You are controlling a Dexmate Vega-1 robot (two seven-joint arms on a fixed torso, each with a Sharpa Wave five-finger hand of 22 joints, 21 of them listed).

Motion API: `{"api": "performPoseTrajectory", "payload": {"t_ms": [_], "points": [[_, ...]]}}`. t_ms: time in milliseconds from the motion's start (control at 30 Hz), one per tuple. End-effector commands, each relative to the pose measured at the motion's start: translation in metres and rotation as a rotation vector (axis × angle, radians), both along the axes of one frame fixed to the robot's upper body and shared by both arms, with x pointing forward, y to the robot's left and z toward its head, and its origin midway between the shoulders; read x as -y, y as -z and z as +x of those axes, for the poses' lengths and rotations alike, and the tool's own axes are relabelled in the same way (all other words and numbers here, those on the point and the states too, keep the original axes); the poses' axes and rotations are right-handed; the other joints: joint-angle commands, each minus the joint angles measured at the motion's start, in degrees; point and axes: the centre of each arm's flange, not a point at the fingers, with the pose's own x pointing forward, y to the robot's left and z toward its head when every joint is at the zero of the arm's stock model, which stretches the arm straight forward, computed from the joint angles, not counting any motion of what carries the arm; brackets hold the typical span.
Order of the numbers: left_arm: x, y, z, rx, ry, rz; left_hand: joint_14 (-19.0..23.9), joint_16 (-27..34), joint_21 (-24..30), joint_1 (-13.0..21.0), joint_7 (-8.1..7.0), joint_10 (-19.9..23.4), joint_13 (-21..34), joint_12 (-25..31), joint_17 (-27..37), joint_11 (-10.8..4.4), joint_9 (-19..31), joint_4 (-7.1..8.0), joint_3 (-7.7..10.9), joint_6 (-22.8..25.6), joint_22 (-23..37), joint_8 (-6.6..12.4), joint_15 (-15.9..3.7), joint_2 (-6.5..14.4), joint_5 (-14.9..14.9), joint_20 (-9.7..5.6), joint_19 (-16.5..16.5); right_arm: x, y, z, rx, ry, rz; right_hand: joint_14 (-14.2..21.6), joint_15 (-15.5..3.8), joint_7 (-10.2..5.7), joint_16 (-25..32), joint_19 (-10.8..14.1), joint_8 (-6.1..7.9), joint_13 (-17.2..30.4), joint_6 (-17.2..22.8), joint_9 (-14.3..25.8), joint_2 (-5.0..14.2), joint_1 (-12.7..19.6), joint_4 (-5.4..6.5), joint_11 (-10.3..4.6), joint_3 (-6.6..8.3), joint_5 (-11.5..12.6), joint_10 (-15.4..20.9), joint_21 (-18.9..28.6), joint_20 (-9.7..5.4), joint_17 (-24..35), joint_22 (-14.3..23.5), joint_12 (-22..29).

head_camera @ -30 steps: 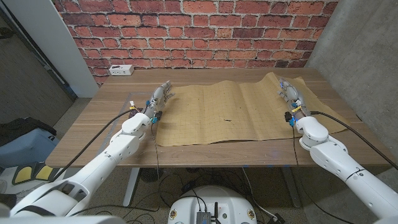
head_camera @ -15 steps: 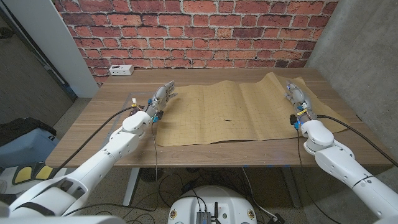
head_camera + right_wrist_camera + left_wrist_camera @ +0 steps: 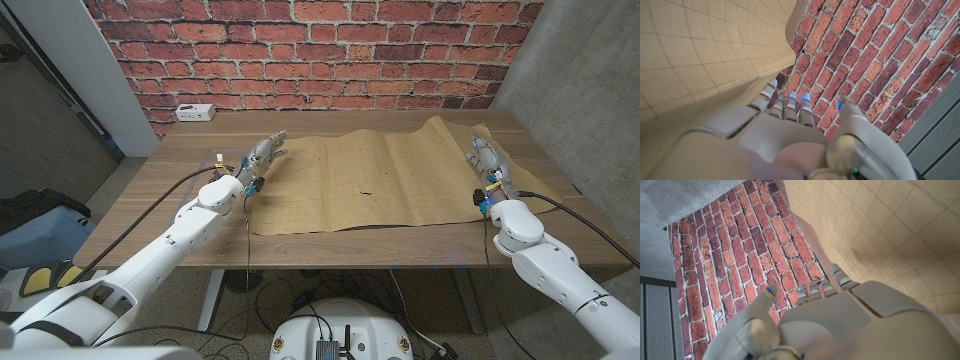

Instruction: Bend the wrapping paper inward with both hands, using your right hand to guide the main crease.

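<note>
A sheet of brown gridded wrapping paper (image 3: 380,185) lies spread on the wooden table (image 3: 160,210), its far right corner curling upward. My left hand (image 3: 262,155) hovers at the paper's left edge with its fingers spread apart and nothing in them. My right hand (image 3: 487,160) is held edge-down above the paper's right part, beside the raised corner, fingers straight and holding nothing. In the left wrist view the left hand (image 3: 840,320) reaches along the paper (image 3: 890,220). In the right wrist view the right hand (image 3: 770,135) lies alongside the curved paper (image 3: 700,45).
A white power strip (image 3: 194,112) sits at the table's back left, in front of the brick wall (image 3: 320,50). A concrete wall (image 3: 580,90) stands close to the table's right side. Bare wood borders the paper at the left and front.
My right hand has slid rightward toward the paper's raised right edge. My left hand has shifted slightly forward.
</note>
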Motion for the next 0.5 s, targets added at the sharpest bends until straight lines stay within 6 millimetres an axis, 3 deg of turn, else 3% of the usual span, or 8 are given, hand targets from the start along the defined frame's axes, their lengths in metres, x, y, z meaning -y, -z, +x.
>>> {"api": "performPoseTrajectory", "payload": {"t_ms": [33,500], "points": [[0.002,0.001,0.002,-0.025,-0.036,0.115,0.33,-0.09,-0.32,0.77,0.05,0.51,0.08,0.24,0.13,-0.04,0.21,-0.50,0.28,0.46,0.20,0.31,0.00,0.41,0.06,-0.02,-0.27,0.009,0.007,-0.015,-0.002,0.059,0.016,0.60,0.07,0.76,0.16,0.57,0.24,0.33,0.68,0.08,0.12,0.78,-0.37,0.25,0.04,0.26,0.65,0.01,-0.22,0.07,0.18,0.19],[0.004,-0.001,0.004,-0.022,-0.069,0.198,0.59,-0.22,-0.68,1.19,0.35,0.93,0.10,0.12,0.14,0.23,0.22,-0.88,0.56,1.12,0.23,0.14,0.08,0.63,-0.07,-0.06,-0.13,0.017,0.018,-0.032,-0.038,0.146,0.016,0.62,-0.08,0.40,0.12,0.60,0.18,0.33,0.99,0.09,0.33,1.11,-0.50,0.22,0.23,0.32,0.84,-0.05,-0.37,0.07,0.18,0.13]]}}
